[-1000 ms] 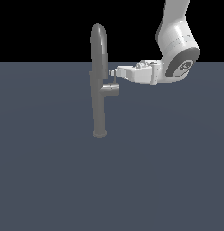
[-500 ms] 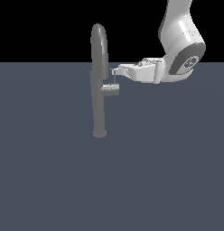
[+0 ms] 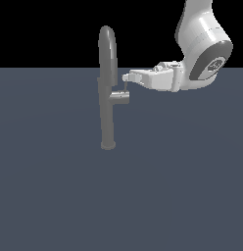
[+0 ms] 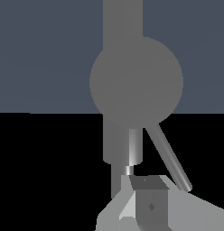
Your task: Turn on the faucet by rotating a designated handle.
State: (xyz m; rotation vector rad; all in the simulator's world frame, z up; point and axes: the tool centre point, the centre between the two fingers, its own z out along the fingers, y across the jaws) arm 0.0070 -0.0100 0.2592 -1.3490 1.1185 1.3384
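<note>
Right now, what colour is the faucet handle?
Plain grey, like the faucet; the handle shows best in the wrist view.

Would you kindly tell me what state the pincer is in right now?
Pincer: beside the handle, holding nothing visible; open or closed cannot be told.

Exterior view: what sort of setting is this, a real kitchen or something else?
Likely a bare simulated test scene, not a kitchen: a lone grey faucet stands on a flat, featureless slate floor against black, with no sink, and the arm's claw is at its handle.
</note>
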